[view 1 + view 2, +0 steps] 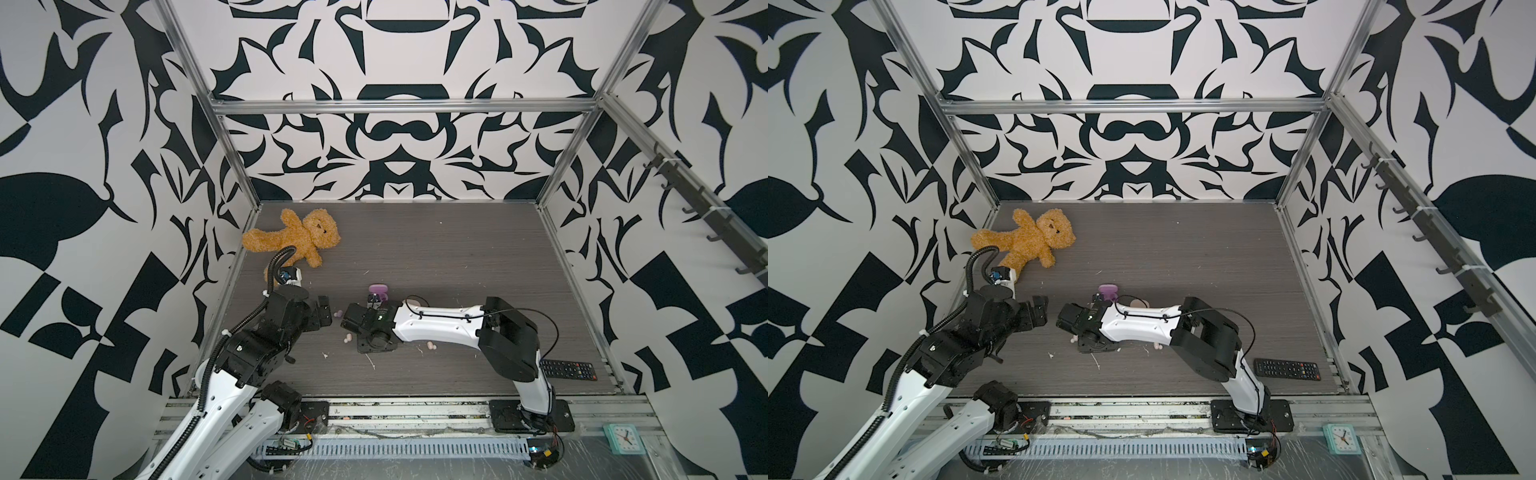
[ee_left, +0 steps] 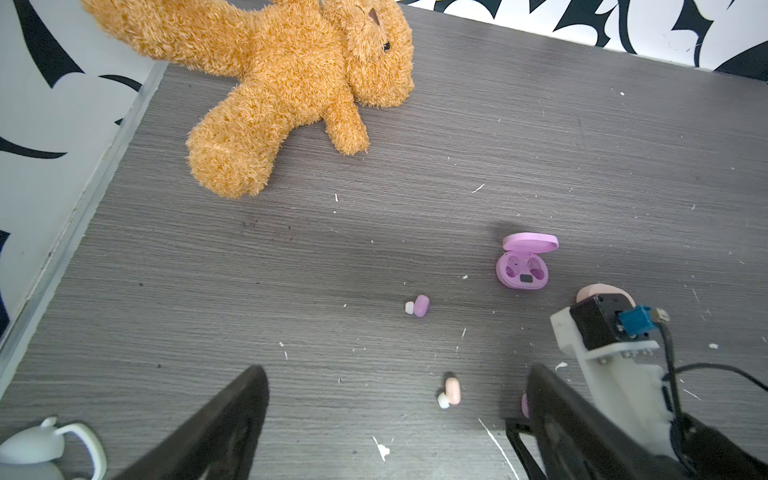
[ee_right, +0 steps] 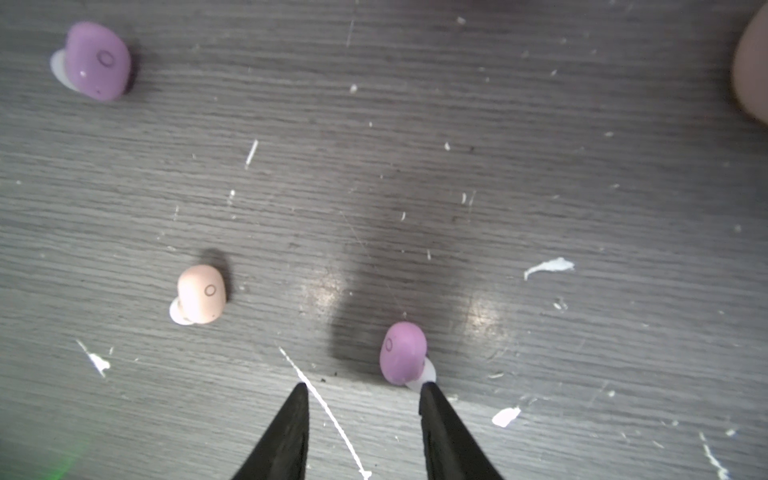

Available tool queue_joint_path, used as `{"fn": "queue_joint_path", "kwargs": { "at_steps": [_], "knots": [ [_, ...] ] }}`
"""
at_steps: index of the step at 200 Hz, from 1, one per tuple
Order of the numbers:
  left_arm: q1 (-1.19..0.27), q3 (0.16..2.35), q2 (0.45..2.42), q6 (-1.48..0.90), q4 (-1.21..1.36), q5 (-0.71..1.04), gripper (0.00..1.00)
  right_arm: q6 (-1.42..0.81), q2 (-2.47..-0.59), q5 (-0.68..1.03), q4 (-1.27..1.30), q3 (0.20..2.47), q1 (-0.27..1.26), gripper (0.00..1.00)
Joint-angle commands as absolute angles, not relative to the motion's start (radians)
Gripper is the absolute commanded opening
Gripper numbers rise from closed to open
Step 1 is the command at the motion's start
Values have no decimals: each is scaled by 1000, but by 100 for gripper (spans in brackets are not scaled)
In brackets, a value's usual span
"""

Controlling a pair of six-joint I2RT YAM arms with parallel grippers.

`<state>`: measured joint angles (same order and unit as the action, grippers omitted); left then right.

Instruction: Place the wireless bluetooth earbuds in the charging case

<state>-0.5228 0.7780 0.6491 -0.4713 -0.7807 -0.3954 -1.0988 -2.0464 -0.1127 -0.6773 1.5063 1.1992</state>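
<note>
Counting four earbuds: near lilac bud (image 3: 402,352), far lilac bud (image 3: 97,62), peach bud (image 3: 201,293) and second peach bud (image 1: 432,345). I count two cases: lilac case (image 2: 523,266), lid up, and peach case (image 2: 598,289), partly hidden. My right gripper (image 3: 363,390) stands half apart, grasping nothing, one fingertip touching the near lilac bud just ahead. My left gripper (image 2: 397,370) gapes wide, empty.
</note>
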Motion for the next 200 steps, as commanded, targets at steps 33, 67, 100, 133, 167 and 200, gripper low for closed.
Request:
{"fn": "queue_joint_path", "kwargs": {
  "at_steps": [33, 67, 100, 133, 167, 200],
  "knots": [
    [-520, 765, 650, -469, -775, -386, 99, -1092, -2056, -140, -699, 1528, 1195, 44],
    [-519, 765, 650, -470, -776, -385, 100, -1091, -2063, -137, -699, 1529, 1195, 43],
    [-519, 765, 651, -469, -775, -386, 100, -1088, -2065, -144, -702, 1527, 1195, 42],
    [-519, 765, 653, -471, -775, -386, 100, -1086, -2070, -146, -709, 1526, 1188, 40],
    [-520, 765, 656, -469, -776, -386, 100, -1077, -2081, -146, -712, 1527, 1184, 39],
    [-519, 764, 656, -469, -773, -385, 100, -1069, -2100, -158, -732, 1544, 1184, 37]
  ]
}}
